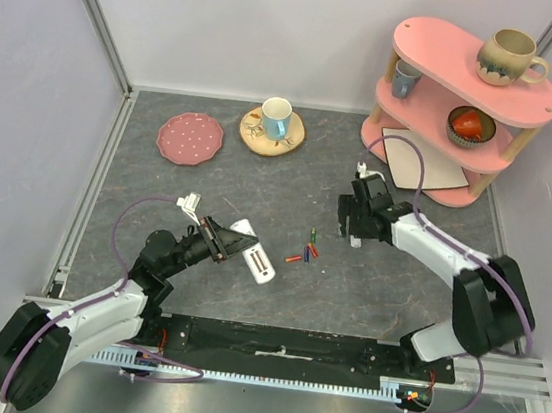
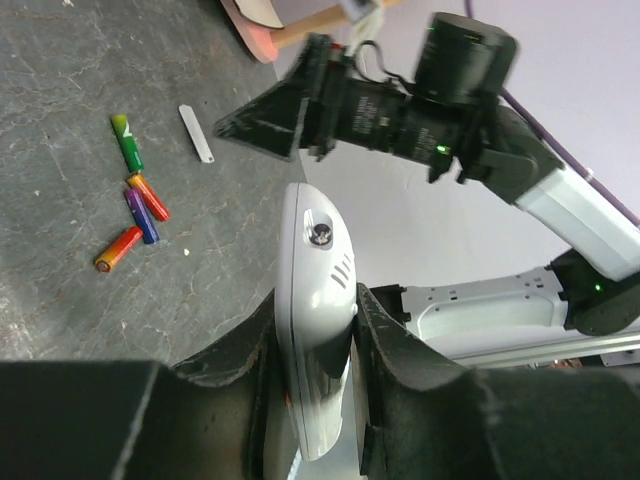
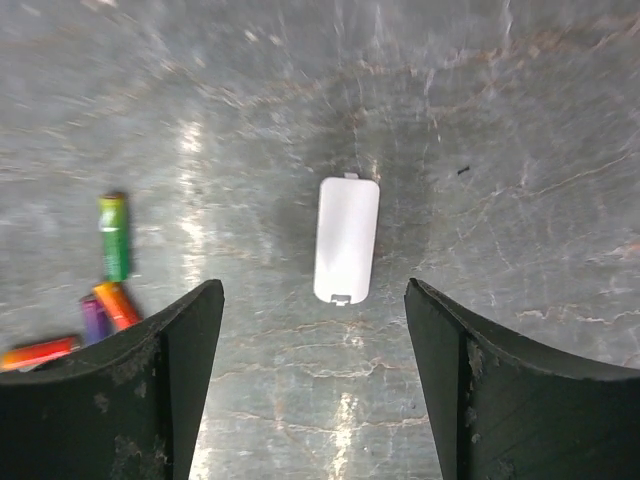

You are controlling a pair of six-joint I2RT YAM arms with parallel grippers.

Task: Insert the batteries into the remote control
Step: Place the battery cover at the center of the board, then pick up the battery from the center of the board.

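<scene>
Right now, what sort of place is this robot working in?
Likely a lab test cell, not a home: white panels on aluminium framing, a left arm and right arm bolted to a base rail, and staged props like a pink shelf holding a mug.

Left gripper (image 1: 231, 240) clamped on the remote control (image 1: 259, 256), right gripper (image 3: 312, 300) wide open, pointing down

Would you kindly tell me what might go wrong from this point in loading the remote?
1. The left gripper pinches the remote control near one end, with most of it sticking out, so pushing a battery in may twist or slip it.
2. The batteries lie bunched together; picking one may roll its neighbours away.
3. The loose battery cover lies directly under the open right gripper, which could knock it or grab it instead.
</scene>
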